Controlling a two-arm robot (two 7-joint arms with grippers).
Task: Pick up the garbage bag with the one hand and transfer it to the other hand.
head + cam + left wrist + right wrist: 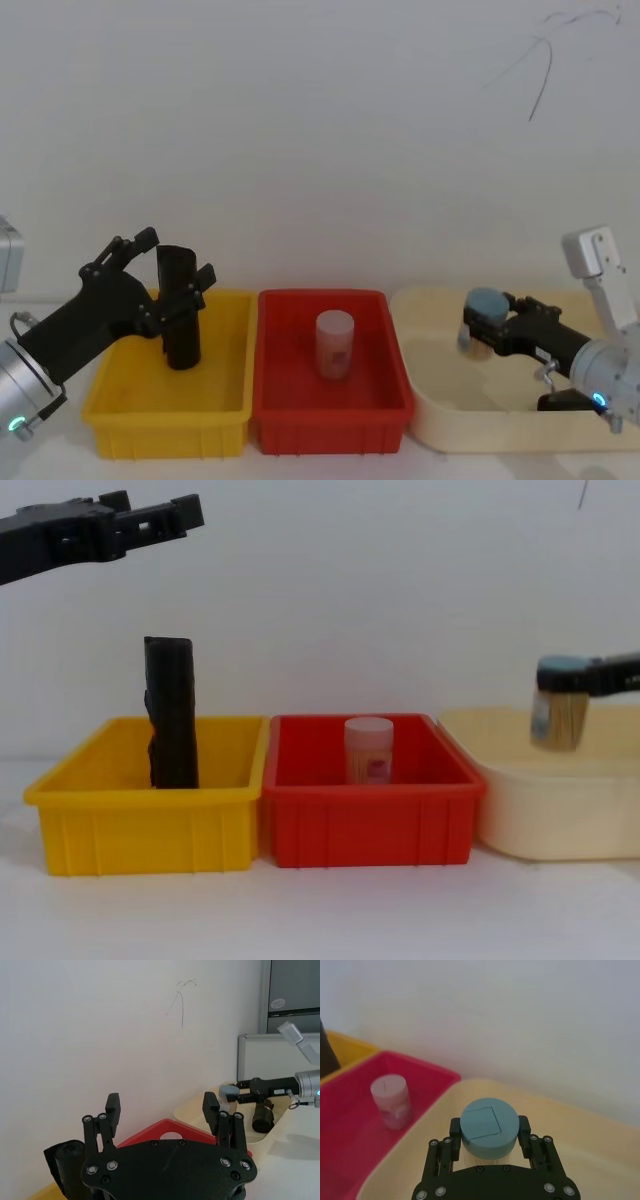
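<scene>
The garbage bag (262, 1117), a thick black roll with a small red mark, sits in the cream tray (200, 1112) under my right arm; in the head view the garbage bag (563, 402) is mostly hidden by that wrist. My right gripper (487, 325) is shut on a blue-lidded clear jar (487, 1127), held above the tray, with the jar (557, 715) hanging over the tray's inside. My left gripper (161, 1102) is open and empty. It hovers high over the yellow bin (140, 825), well above a thin square-topped black upright piece (172, 715).
A red bin (330, 415) stands between the yellow bin and the cream tray (440, 420), with a pale pink-labelled jar (335, 343) upright inside it. A white wall rises close behind all three containers.
</scene>
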